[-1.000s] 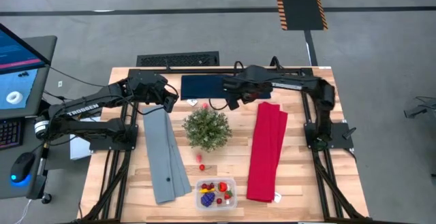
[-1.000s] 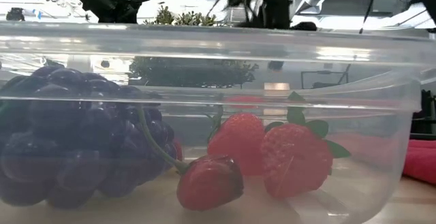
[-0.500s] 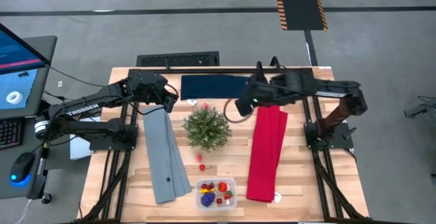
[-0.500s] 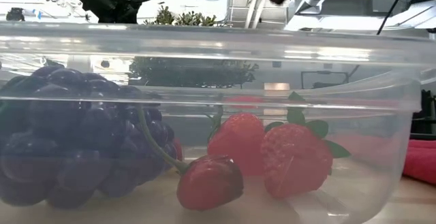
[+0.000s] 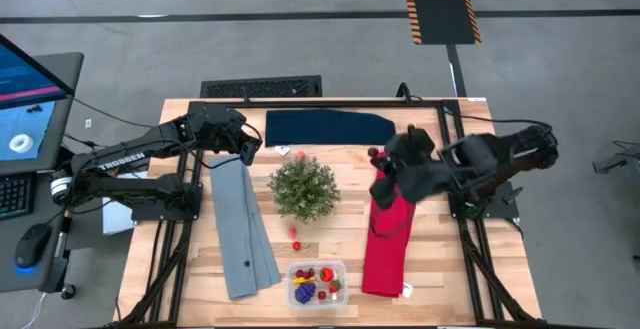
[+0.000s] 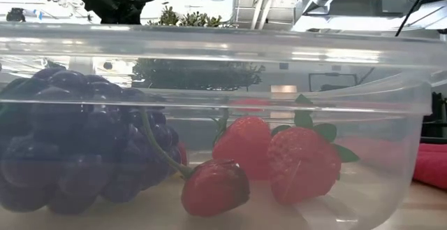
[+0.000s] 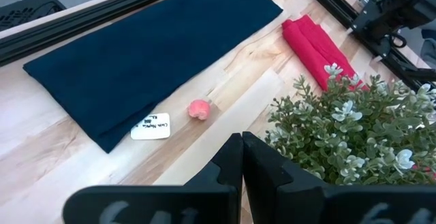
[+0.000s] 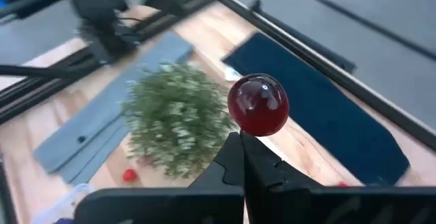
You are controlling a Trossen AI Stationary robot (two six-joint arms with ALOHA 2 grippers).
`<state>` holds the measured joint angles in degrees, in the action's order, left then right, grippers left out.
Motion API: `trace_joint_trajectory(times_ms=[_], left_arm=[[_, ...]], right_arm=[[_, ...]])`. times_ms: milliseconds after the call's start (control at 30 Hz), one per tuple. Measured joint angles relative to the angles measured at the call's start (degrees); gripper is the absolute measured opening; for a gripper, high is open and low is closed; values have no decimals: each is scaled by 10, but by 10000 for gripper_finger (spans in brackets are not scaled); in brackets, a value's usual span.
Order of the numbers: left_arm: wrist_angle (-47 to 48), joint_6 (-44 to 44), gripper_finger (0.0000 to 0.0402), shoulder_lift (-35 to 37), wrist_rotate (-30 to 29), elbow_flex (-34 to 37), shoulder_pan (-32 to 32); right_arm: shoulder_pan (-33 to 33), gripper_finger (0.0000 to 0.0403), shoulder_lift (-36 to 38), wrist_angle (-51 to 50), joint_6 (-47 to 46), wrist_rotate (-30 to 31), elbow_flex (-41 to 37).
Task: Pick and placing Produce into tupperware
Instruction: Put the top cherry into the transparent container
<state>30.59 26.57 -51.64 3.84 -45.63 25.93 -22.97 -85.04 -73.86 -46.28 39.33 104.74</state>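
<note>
Clear plastic, the tupperware point(image 5: 317, 283) sits at the lower middle of the high view, near the front edge of the surface point(image 5: 440, 279), between the grey cloth point(image 5: 243, 231) and the red cloth point(image 5: 385, 239). Inside it I count a purple grape cluster point(image 6: 66, 139), strawberries point(image 6: 300, 163) and a smaller red piece point(image 6: 215, 187); a yellow piece point(image 5: 299, 277) also shows from above.

Judgement: the task is well advanced but not complete. Outstanding items: two pieces, one pink-red and one red, lying loose between the green plant point(image 5: 304, 189) and the container, one pink-red piece point(image 7: 199, 109) at the upper middle of the surface just beside the dark blue cloth point(image 5: 328, 127) and its white tag point(image 7: 151, 126), and the piece I am carrying.

My right tool point(image 8: 242, 149), right of centre above the red cloth in the high view, is closed, with a dark red cherry point(image 8: 257, 105) pinched at its tips. It is not yet over the container.

My left tool point(image 7: 242, 157), at the upper left of the surface beside the plant, is closed and empty.
</note>
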Motion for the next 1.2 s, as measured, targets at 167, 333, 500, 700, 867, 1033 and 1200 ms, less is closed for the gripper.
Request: trace_joint_trajectory(times_ms=[167, 333, 500, 700, 867, 1033, 1200], left_arm=[[-1, 0, 0, 0, 0, 0, 0], [0, 0, 0, 0, 0, 0, 0], [0, 0, 0, 0, 0, 0, 0], [-1, 0, 0, 0, 0, 0, 0], [0, 0, 0, 0, 0, 0, 0], [0, 0, 0, 0, 0, 0, 0], [-1, 0, 0, 0, 0, 0, 0]], right_arm=[[-71, 11, 6, 34, 34, 44, 0], [-133, 11, 0, 85, 82, 85, 0], [-186, 11, -13, 135, 132, 118, -4], [-226, 11, -35, 219, 189, 135, -32], [-247, 11, -64, 309, 250, 132, -56], [-253, 12, -104, 358, 287, 132, -57], [-249, 10, -147, 406, 328, 117, -57]])
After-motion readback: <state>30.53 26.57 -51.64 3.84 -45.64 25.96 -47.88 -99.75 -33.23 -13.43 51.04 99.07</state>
